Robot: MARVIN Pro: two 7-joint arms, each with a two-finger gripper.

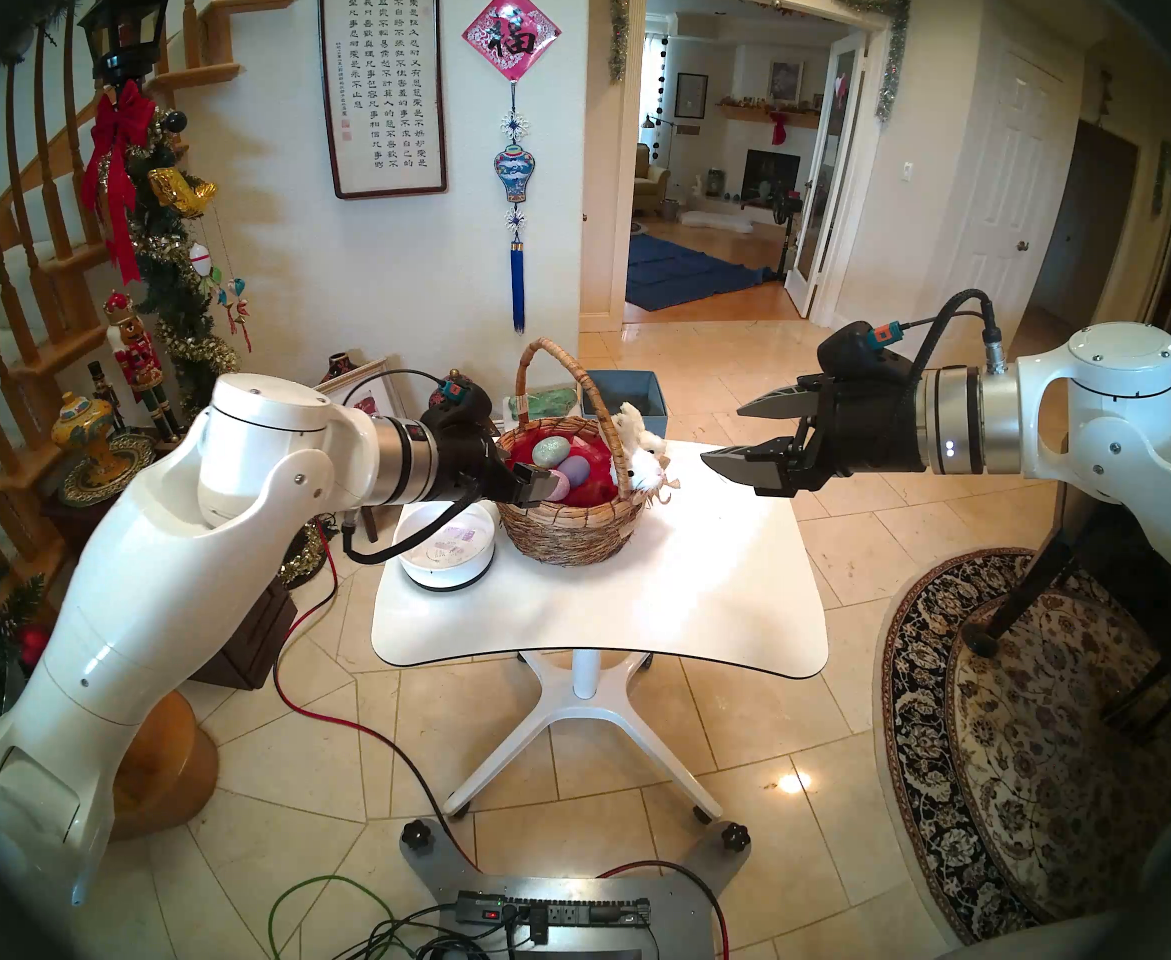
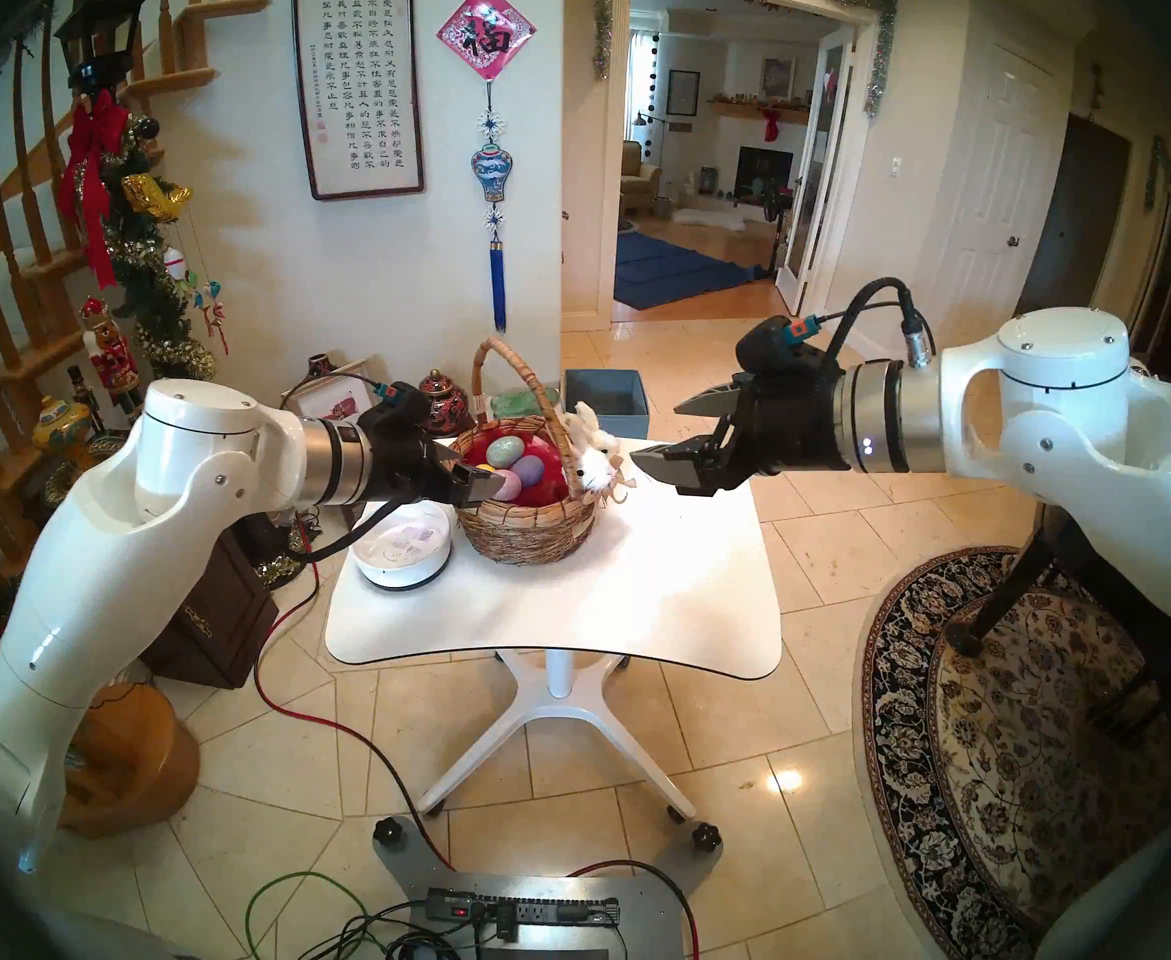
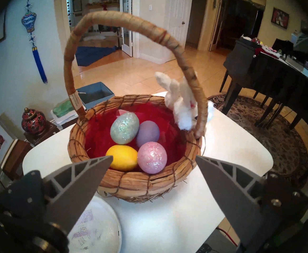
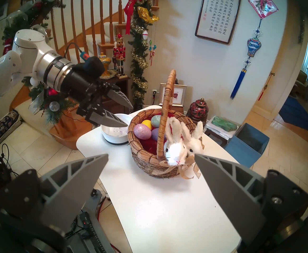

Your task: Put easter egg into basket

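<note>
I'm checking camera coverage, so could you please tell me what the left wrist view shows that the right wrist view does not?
Only the left wrist view shows the basket's full red floor, unblocked by the handle.

Only the right wrist view shows the tan bow, both bunny faces, and the left hand open over the white bowl.

Both show the yellow, pink, purple and green eggs.

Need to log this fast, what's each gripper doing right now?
Left gripper: open, empty, by the basket.
Right gripper: open, empty.
</note>
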